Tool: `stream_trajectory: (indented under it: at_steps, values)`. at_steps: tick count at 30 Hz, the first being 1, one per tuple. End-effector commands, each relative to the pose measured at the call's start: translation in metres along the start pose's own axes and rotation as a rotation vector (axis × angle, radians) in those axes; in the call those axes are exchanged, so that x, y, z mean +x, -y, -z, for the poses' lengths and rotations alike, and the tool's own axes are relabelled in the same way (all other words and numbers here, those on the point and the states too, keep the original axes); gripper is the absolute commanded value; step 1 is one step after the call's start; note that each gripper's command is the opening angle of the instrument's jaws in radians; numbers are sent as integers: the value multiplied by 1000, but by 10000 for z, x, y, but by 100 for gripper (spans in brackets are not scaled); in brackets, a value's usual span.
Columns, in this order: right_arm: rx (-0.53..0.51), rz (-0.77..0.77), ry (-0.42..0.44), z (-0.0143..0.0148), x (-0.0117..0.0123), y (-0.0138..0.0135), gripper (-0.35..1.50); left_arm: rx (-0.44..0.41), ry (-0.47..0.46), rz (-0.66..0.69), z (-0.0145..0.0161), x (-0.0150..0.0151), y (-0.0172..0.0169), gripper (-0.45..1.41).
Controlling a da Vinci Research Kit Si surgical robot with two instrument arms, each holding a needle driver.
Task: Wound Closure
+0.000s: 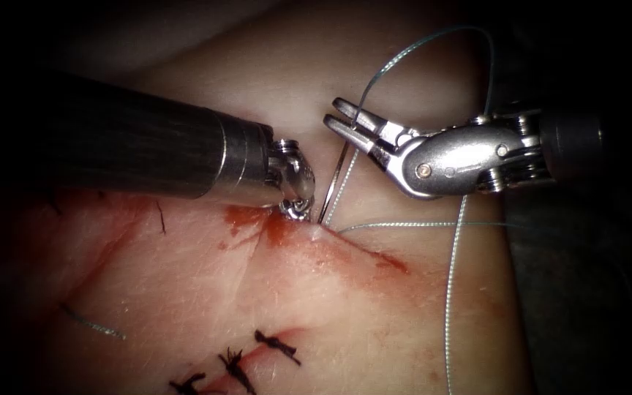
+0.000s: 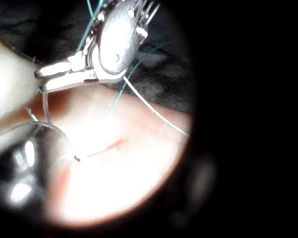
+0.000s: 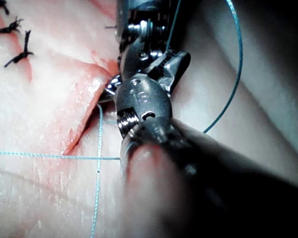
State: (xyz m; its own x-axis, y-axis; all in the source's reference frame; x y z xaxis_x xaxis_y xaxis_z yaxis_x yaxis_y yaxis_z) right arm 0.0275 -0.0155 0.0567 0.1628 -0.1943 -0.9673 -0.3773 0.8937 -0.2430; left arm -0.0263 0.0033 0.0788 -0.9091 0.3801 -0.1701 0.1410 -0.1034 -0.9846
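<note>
The curved needle stands nearly upright with its lower end in the tissue at the upper end of the cut. My left tool points down onto the tissue just left of where the needle enters. My right tool comes in from the right, its jaws slightly parted around the needle's upper end, not closed on it. In the left wrist view the right tool sits just above the needle. Pale blue thread loops up behind the right tool and trails down across the tissue on the right.
Several dark knotted stitches close a separate cut below the open one, also seen as stitches. Red fluid stains the tissue beside the left tool. A loose cut end of thread lies at the lower left. Thread crosses the tissue.
</note>
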Motion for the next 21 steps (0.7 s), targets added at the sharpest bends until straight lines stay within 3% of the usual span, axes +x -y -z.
stream_trajectory:
  at_steps: [1, 21]
  values:
    - [3, 2, -5, -8, -1, 4, -35, -1, 1, 0, -3, 3, 6, -45]
    - [-4, -53, -2, -6, 6, 8, -35, -2, 1, 0, -3, 3, 6, -45]
